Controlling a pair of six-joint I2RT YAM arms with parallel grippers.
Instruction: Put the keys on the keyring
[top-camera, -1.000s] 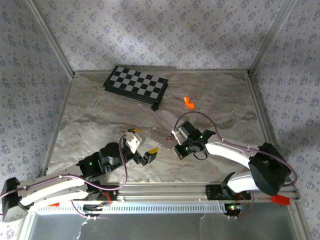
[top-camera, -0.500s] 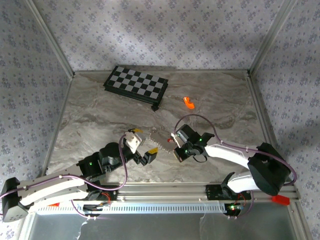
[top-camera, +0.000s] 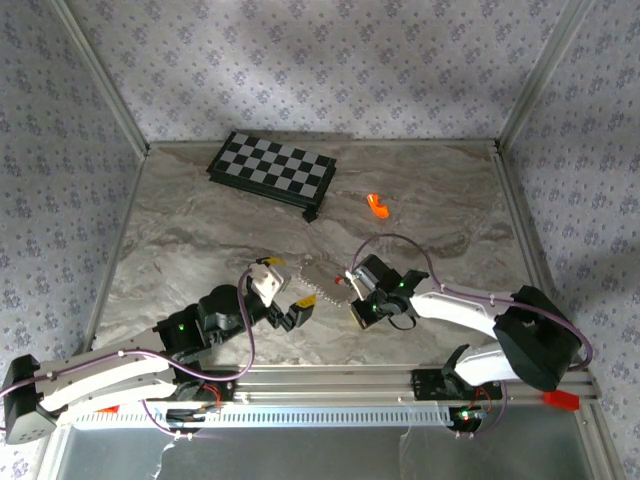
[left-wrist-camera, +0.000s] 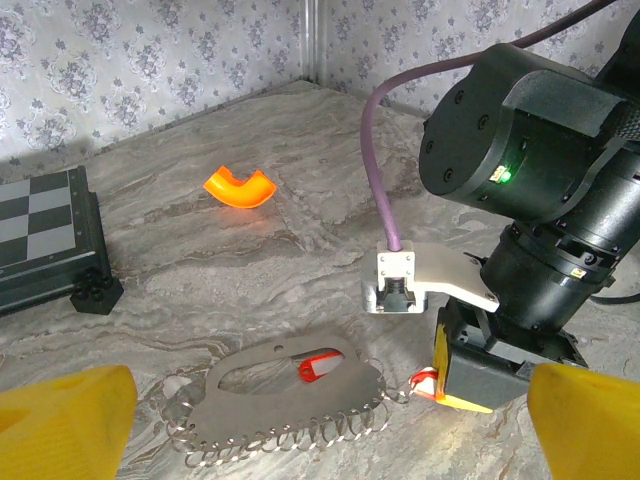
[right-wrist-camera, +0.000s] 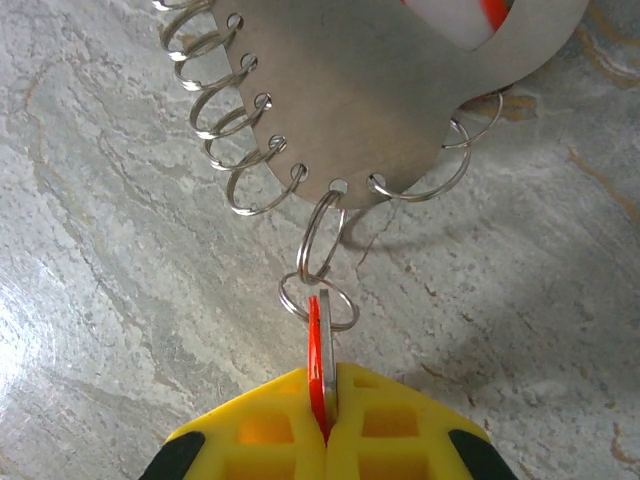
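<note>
Threading should go best if the right pincer (right-wrist-camera: 325, 405), pinching the red key (right-wrist-camera: 316, 345) edge-on, holds its tip square to the end loop (right-wrist-camera: 318, 298) of the keyring (right-wrist-camera: 380, 90) lying flat on the surface (right-wrist-camera: 520, 300), while the left pincer (top-camera: 287, 286), spread wide, stays clear of it.

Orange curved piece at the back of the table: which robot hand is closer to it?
Right. The right gripper, shut on a red key, sits well on the near side of the orange piece. The left gripper, open, is further off, leftward.
</note>
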